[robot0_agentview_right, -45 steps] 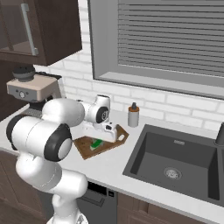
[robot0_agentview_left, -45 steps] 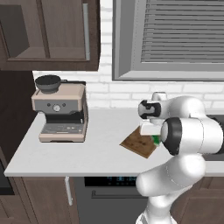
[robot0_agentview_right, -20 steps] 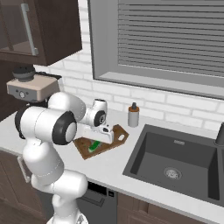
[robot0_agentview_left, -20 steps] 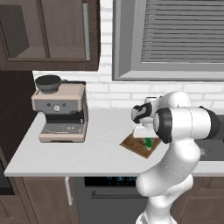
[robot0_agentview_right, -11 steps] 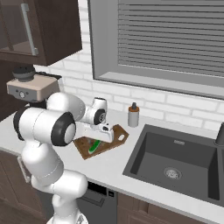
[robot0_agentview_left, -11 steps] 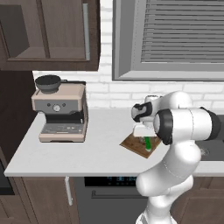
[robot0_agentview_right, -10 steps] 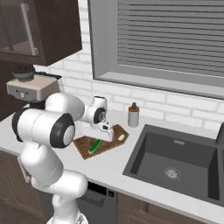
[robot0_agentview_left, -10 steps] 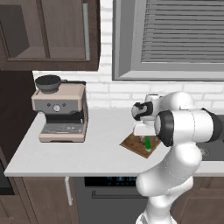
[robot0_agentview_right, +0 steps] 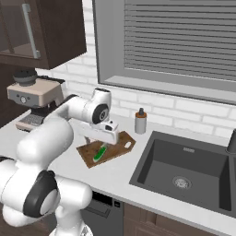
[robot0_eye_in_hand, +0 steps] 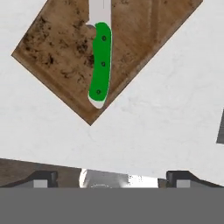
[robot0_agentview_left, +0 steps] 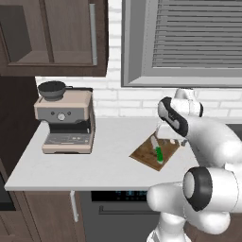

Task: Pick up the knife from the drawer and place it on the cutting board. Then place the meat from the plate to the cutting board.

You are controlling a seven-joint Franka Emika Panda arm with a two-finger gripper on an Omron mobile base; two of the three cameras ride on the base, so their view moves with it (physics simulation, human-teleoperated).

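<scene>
The gripper (robot0_eye_in_hand: 111,177) stands with its fingers (robot0_eye_in_hand: 43,178) spread wide and holding nothing, and beyond the fingertips the knife (robot0_eye_in_hand: 99,61) lies flat on the cutting board (robot0_eye_in_hand: 65,48), its green handle end nearest the fingers, near the board's corner, not touching them.

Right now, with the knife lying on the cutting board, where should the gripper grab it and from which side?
Grip the knife by its green handle, coming straight down from above. It lies flat on the cutting board, so no side gives room beneath it; the handle is thicker than the pale blade. The gripper is open, likely wide enough to straddle the handle.
</scene>
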